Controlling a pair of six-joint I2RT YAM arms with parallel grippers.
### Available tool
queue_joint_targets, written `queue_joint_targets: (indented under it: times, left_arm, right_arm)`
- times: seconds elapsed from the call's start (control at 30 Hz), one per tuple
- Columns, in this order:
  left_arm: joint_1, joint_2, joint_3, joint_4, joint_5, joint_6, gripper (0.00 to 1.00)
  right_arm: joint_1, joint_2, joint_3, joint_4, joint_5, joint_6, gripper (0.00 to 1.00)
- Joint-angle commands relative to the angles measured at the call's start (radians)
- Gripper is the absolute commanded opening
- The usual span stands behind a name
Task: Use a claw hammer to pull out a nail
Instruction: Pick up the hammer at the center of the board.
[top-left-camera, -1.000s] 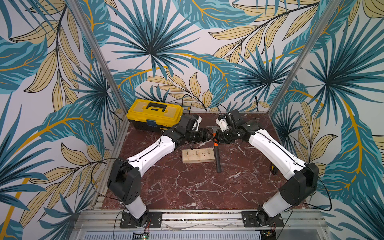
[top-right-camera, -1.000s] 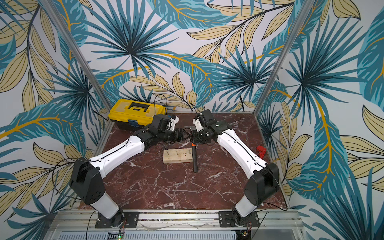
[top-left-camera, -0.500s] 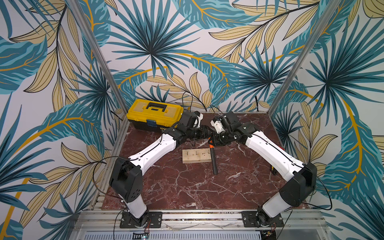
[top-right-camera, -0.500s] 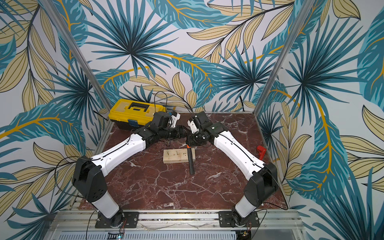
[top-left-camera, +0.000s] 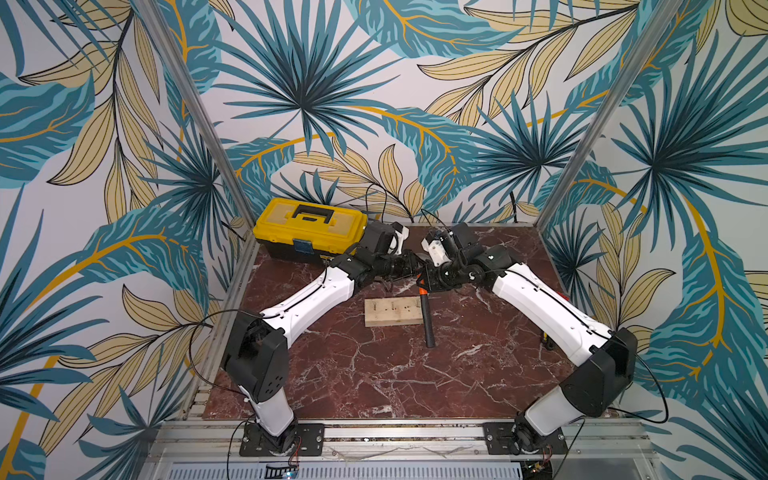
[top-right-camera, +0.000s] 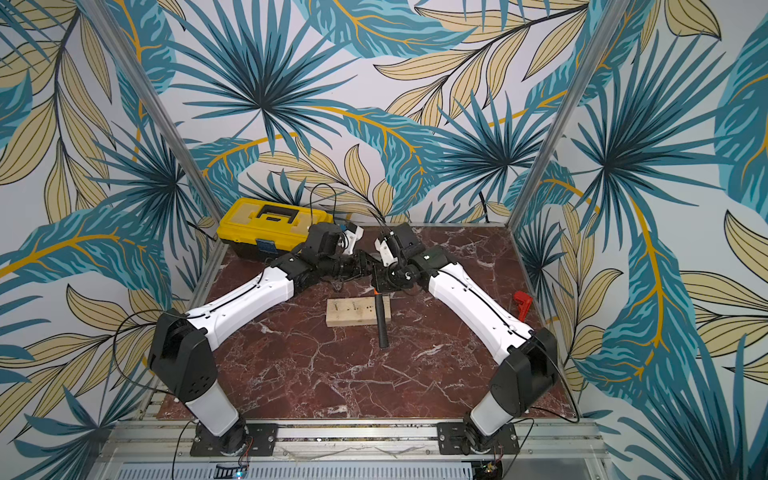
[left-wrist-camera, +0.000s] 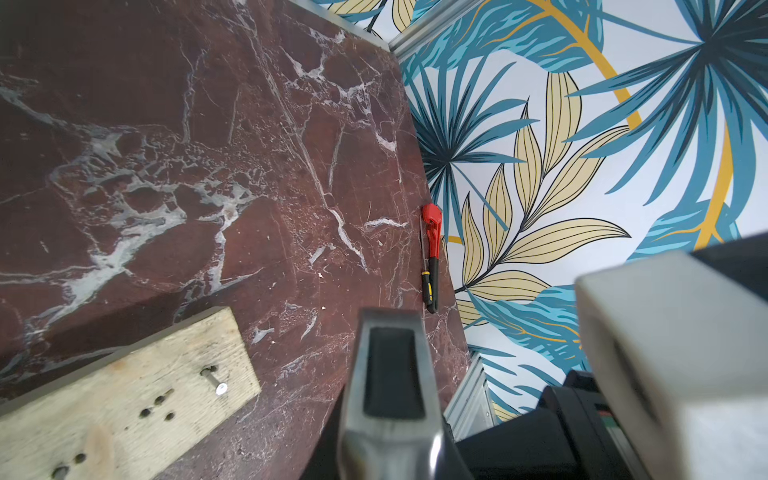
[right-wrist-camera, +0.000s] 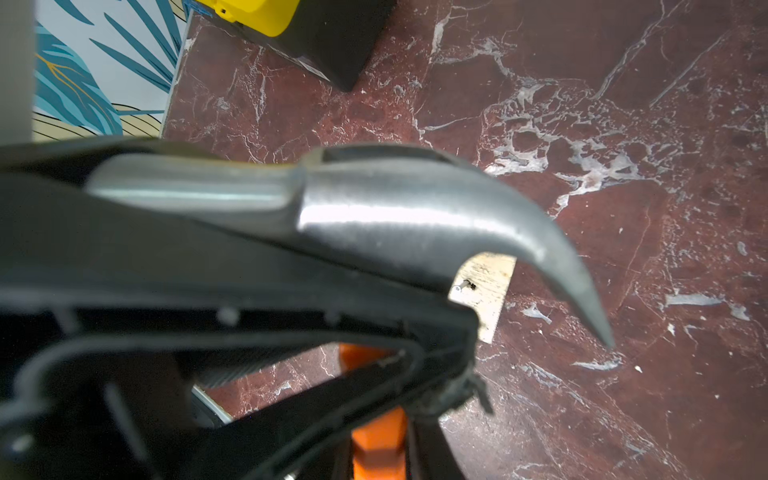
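Note:
The claw hammer (top-left-camera: 427, 324) hangs upright over the right end of the wooden block (top-left-camera: 392, 311), black lower shaft pointing down in both top views, also (top-right-camera: 381, 324). My right gripper (right-wrist-camera: 379, 444) is shut on its orange upper shaft (right-wrist-camera: 374, 436). My left gripper (left-wrist-camera: 390, 457) has closed around the silver head (left-wrist-camera: 390, 374) from the opposite side; its black fingers (right-wrist-camera: 249, 266) lie along the head's round end. The curved claw (right-wrist-camera: 561, 266) sticks out free. A bent nail (left-wrist-camera: 214, 380) stands in the block's near end, below the claw.
A yellow toolbox (top-left-camera: 309, 228) sits at the back left, close behind my left wrist. A red-headed tool with a dark shaft (top-right-camera: 519, 305) lies along the table's right edge. Patterned walls and metal posts enclose the marble table (top-left-camera: 374, 382).
My right wrist and the hammer have shifted a little to the left, over the block's end. My left gripper's jaws have narrowed onto the hammer head. The right grip is unchanged.

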Motion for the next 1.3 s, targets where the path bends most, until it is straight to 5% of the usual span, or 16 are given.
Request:
queue_joint_targets:
  times: [0.0,0.03,0.13,0.37,0.77,1.27]
  left_arm:
    - [-0.003,-0.003,0.014,0.051,0.009,-0.004,0.0]
    - [-0.001,-0.007,0.011,0.057,0.013,-0.004,0.0]
    - [0.012,-0.02,0.009,0.065,0.02,-0.008,0.0]
    - [0.076,-0.075,-0.033,0.123,0.051,-0.045,0.0]
    - [0.149,-0.18,-0.112,0.31,0.144,-0.127,0.0]
    - [0.162,-0.272,-0.168,0.593,0.176,-0.245,0.0]
  right_arm:
    - [0.012,-0.046,-0.004,0.072,-0.005,-0.007,0.0]
    - [0.011,-0.048,-0.007,0.075,-0.002,0.0,0.02]
    - [0.007,-0.051,-0.01,0.066,0.011,0.022,0.3]
    - [-0.038,-0.136,-0.118,0.14,-0.036,0.083,0.49]
    - [-0.109,-0.331,-0.445,0.577,-0.192,0.28,0.62]
    - [-0.141,-0.311,-0.676,1.291,-0.564,0.585,0.64]
